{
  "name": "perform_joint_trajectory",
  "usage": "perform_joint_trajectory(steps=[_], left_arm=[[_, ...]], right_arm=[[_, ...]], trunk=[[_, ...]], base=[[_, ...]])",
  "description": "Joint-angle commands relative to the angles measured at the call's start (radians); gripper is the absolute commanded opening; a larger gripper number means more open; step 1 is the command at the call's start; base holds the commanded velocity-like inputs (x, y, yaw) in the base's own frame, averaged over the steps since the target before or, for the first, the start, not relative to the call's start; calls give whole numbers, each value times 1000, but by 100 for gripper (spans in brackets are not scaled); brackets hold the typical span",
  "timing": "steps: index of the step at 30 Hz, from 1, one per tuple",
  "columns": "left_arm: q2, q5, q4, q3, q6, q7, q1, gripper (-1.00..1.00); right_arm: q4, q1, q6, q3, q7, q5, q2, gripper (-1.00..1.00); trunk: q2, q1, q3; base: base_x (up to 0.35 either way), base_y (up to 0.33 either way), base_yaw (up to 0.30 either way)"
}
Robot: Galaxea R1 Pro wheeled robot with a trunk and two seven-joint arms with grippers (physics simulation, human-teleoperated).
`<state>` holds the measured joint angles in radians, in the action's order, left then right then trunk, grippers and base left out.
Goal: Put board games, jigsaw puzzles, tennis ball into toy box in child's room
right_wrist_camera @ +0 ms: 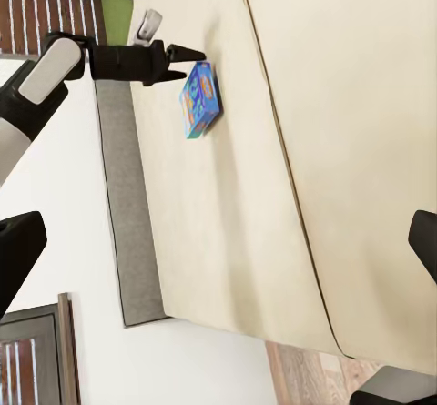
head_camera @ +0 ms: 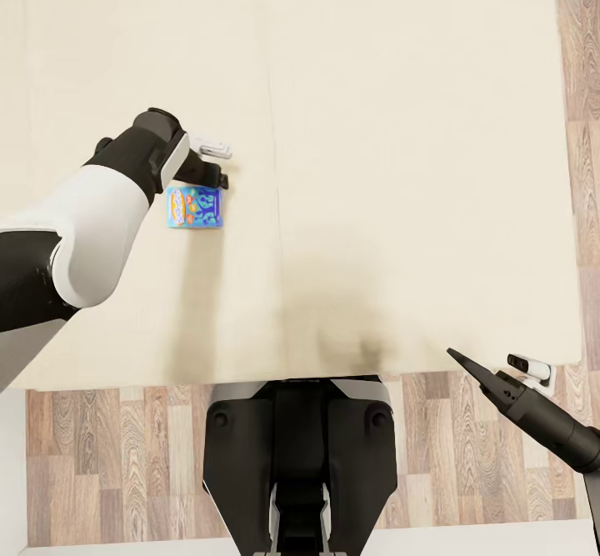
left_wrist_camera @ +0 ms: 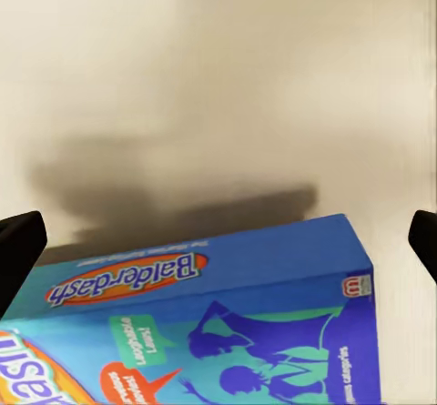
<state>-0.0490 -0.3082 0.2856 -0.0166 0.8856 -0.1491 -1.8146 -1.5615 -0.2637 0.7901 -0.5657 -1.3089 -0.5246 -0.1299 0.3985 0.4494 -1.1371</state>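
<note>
The left claw [head_camera: 218, 164] hangs spread just above the small blue board game [head_camera: 195, 207] on the bed [head_camera: 400, 164], at its 12 o'clock edge, and should straddle the box squarely before closing.

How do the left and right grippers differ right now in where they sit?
The left gripper hovers over the bed, right beside the blue board game; the right gripper hangs at the bed's edge, far from it. Both are open and empty.
</note>
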Motion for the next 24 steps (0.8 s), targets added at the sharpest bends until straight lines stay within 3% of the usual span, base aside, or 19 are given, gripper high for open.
perform_joint_trajectory(steps=[1, 24], left_arm=[[0, -11, 1, -2, 4, -14, 0, 100], [5, -10, 0, -2, 9, -42, 3, 100]], right_arm=[[0, 0, 8, 0, -1, -3, 0, 100], [0, 0, 9, -1, -1, -4, -4, 100]], trunk=[[2, 1, -1], [2, 1, -1]], base=[[0, 0, 0], [0, 0, 0]])
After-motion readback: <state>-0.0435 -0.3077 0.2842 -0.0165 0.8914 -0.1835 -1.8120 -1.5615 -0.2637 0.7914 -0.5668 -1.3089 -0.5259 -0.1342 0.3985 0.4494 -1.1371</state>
